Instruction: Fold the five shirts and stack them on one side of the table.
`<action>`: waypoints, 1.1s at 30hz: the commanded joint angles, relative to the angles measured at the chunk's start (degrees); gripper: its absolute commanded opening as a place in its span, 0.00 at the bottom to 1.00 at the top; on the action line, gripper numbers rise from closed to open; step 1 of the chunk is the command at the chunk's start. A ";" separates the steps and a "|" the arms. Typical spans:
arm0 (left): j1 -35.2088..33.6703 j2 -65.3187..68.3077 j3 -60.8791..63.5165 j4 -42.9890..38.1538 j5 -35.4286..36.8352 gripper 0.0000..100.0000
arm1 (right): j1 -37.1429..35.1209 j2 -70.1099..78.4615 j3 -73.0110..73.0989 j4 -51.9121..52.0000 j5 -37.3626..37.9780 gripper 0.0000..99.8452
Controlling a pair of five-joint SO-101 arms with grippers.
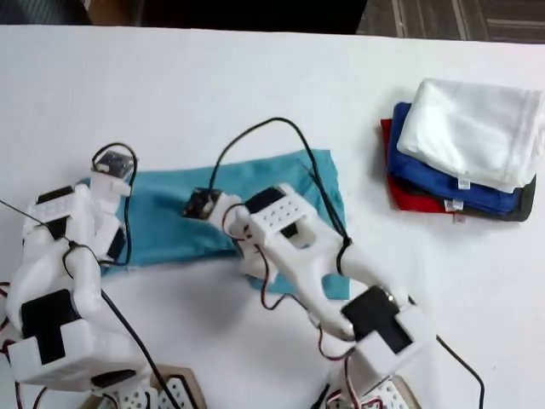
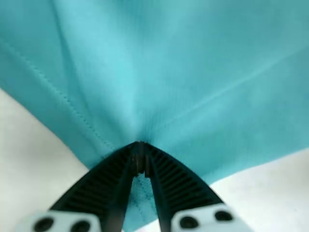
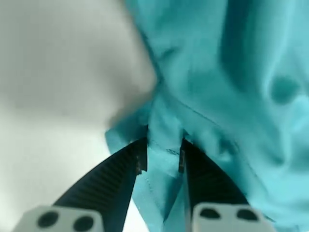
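On the left of the white table [image 1: 255, 77], seen from above, the left arm [image 1: 64, 256] stands at the left end of a teal shirt [image 1: 179, 204]. The shirt lies spread flat as a long strip across the middle of the table. The left wrist view gives the grip close up: the left gripper [image 2: 140, 162] is pressed tight together, with its black ribbed fingers [image 2: 116, 179] meeting at the tips. A pinch of teal cloth is caught between them, near a stitched hem, and creases fan out from that point. Bare table shows on both sides of the cloth.

Further right, the high view has the right arm [image 1: 315, 256] reaching in over the near edge of the same shirt, with black cables [image 1: 255, 132] looping above it. The right wrist view adds the detail: the right gripper [image 3: 161, 154] is only narrowly apart. A bunched fold of the teal edge runs down between its fingers [image 3: 120, 169], touching both. The cloth here is rumpled and lifted clear of the white table behind it.

At the far right of the high view, well apart from both arms, sits a stack of folded shirts. A white shirt [image 1: 473, 128] is on top, then a blue shirt [image 1: 426, 175] and a dark shirt [image 1: 524, 200], and a red shirt [image 1: 409, 200] peeks out at the bottom
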 commanded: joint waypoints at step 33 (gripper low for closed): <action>-0.35 -0.26 -0.04 -2.55 0.44 0.03 | 4.79 -15.96 -0.70 11.65 -0.44 0.02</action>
